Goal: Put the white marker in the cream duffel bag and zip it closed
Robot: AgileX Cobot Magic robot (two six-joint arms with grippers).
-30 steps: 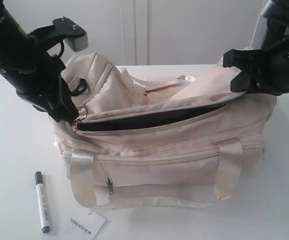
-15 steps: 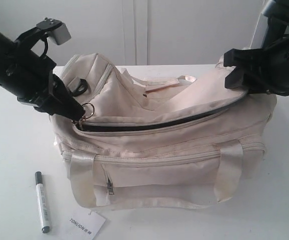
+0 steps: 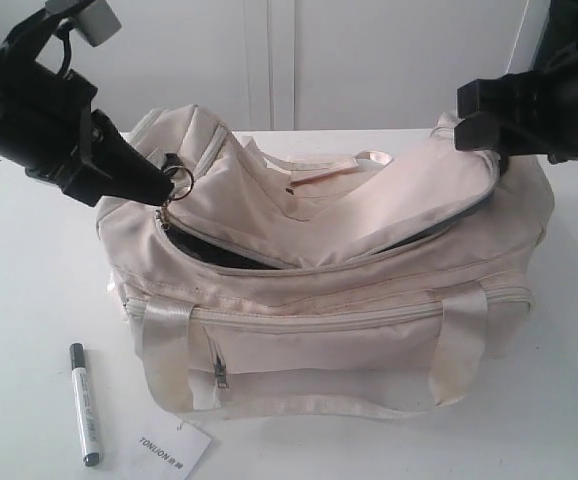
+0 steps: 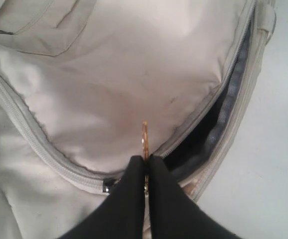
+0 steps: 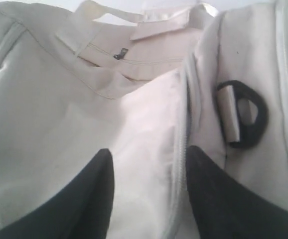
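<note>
Exterior and wrist views. A plain white table stands before pale, flat wall panels divided by vertical seams.

The cream duffel bag sits at the table's centre. It is soft matte fabric, slumped and creased, with a curved top zipper. The zipper gapes at the left end over a dark interior and narrows toward the right. Shiny webbing handles loop down the front on either side of a zipped front pocket. A black D-ring hangs on a cream strap at the right end.

The left gripper has smooth black fingers pressed together, pinching the thin metal ring pull of the top zipper at the bag's left end.

The right gripper has its fingers apart, astride the zipper track and a fold of fabric at the bag's right end. Whether they squeeze the fabric cannot be told.

The white marker, a slim cylinder with a black cap and black end, lies on the table by the bag's front left corner, apart from the bag. A white paper tag with printed text lies just beside the marker.
</note>
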